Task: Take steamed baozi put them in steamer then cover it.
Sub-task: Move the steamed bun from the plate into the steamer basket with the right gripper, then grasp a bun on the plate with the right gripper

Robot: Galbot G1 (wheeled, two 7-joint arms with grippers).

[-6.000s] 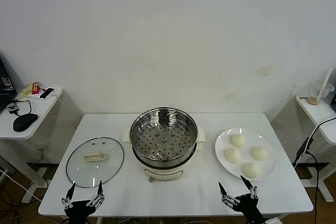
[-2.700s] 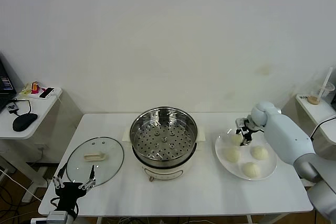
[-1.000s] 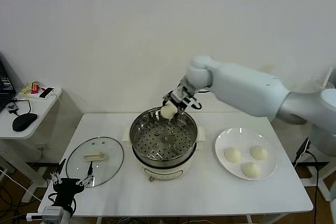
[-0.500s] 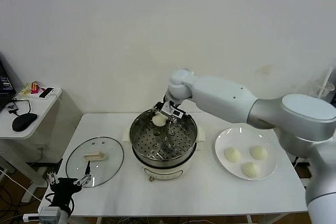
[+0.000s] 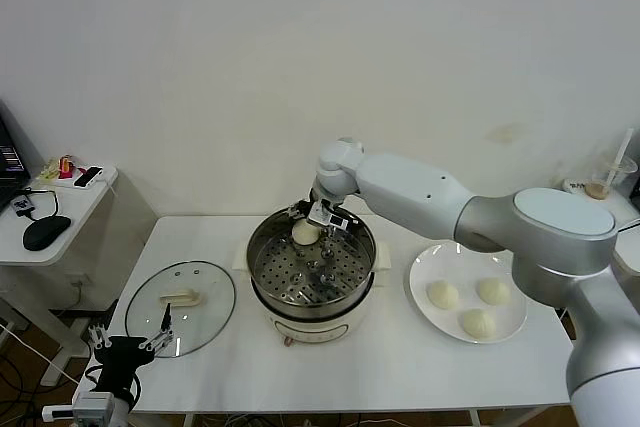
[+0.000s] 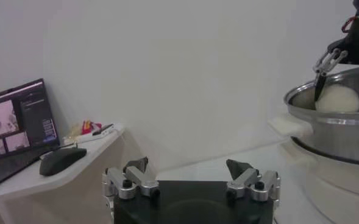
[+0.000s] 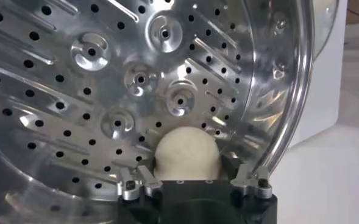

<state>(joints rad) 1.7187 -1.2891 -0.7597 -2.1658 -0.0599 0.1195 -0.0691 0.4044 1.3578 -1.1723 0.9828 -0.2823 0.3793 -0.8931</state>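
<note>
The steamer [image 5: 262,252] stands mid-table, its perforated tray [image 7: 106,73] holding one baozi. My right gripper [image 5: 318,218] reaches into its far side, opening to release that baozi [image 5: 305,233] on the tray by the pot wall; the right wrist view shows the bun [image 7: 186,152] between the fingers. Three more baozi [image 5: 443,295] lie on the white plate [image 5: 420,272] at the right. The cover [image 5: 205,319] lies flat on the table left of the steamer. My left gripper [image 5: 130,344] is open and empty at the table's front-left edge, also seen in its wrist view [image 6: 188,167].
A side table [image 5: 75,209] with a mouse and small items stands at the far left. Another shelf with a cup [image 5: 600,187] is at the far right. The wall is close behind the table.
My right gripper took one baozi from the plate and carried it left over the steamer. In the last half second it lowered the bun slightly into the pot's far side. The left arm moved left and up a little.
</note>
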